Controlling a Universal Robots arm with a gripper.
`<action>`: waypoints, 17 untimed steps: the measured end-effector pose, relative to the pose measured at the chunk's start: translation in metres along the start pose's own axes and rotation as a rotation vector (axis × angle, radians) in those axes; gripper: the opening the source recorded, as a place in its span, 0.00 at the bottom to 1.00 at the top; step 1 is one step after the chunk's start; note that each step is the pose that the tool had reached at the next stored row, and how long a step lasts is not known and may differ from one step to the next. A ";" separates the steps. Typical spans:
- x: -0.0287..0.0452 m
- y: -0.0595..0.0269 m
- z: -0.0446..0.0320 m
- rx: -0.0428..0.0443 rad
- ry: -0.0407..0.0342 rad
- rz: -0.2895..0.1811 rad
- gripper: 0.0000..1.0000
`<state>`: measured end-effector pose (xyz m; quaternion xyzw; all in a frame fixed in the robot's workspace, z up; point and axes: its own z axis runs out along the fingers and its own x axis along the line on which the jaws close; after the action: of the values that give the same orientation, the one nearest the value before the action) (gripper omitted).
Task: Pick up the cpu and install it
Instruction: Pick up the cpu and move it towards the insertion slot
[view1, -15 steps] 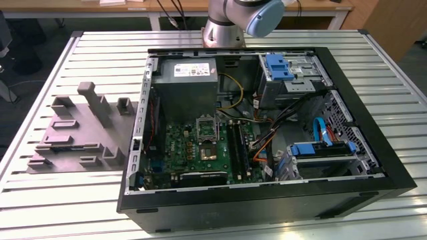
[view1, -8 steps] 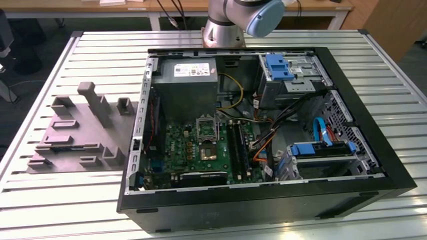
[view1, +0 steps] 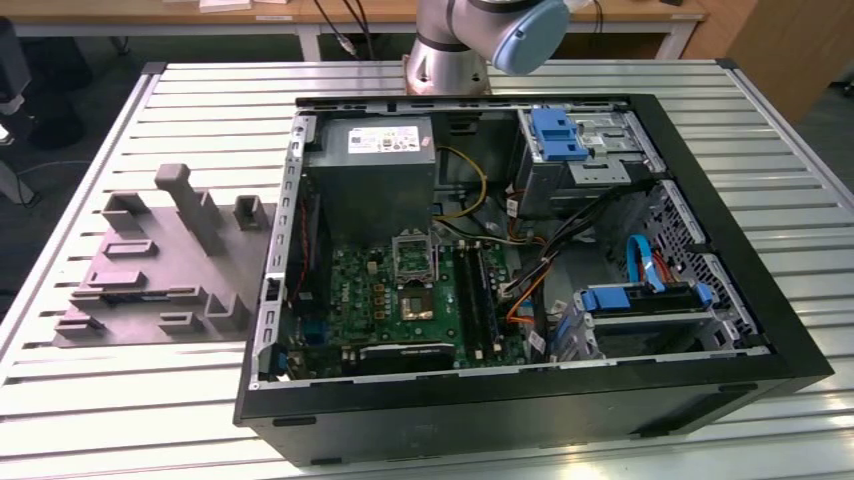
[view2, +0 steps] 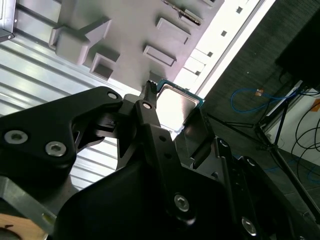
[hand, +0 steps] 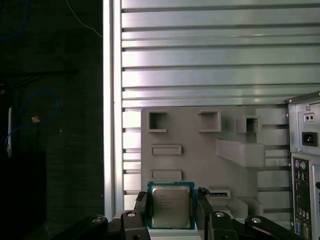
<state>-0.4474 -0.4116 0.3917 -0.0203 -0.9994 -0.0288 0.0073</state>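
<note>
Slatted aluminium table (view1: 134, 400), biggest thing here. On it sits a black computer case (view1: 534, 410), lying on its side with the panel off and the internals exposed. The arm (view1: 467, 35) stands behind the case at the far edge of the table; in the exterior view its grey column and blue joint cap are in frame.

The grey moulded fixture plate (view1: 147, 270) lies flat on the table just beside the case, on the exterior view's left, with upright blocks and pockets on top. Inside the case: grey power supply (view1: 378, 170) at the far end, green motherboard (view1: 387, 300) below it, blue drive brackets (view1: 557, 135) toward the exterior view's right, and loose cables between them.

The black two-finger gripper (hand: 171, 207) shows in both wrist views. Fingers (hand: 202, 205) are closed in to chip width, one on each of two opposite edges of the cpu (hand: 171, 206). Looks clamped, nothing else in its grasp.

The cpu is flat, silvery top face up toward the first wrist camera, green border showing. It is seen against the fixture plate, on the end away from the case and near the table edge. In the second wrist view the chip (view2: 176, 106) sits between the fingertips with the plate and table slats behind it. I can't tell from these shots whether it touches the plate.

A blue cable (view2: 250, 97) is on the dark floor past the table edge.
</note>
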 end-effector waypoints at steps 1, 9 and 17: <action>-0.0011 0.0000 -0.0001 0.0001 0.0001 0.000 0.47; -0.0031 0.0001 0.0000 0.0000 0.0000 0.000 0.47; -0.0068 0.0003 -0.0001 0.0001 0.0001 0.000 0.47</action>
<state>-0.4406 -0.4116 0.3918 -0.0203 -0.9994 -0.0288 0.0073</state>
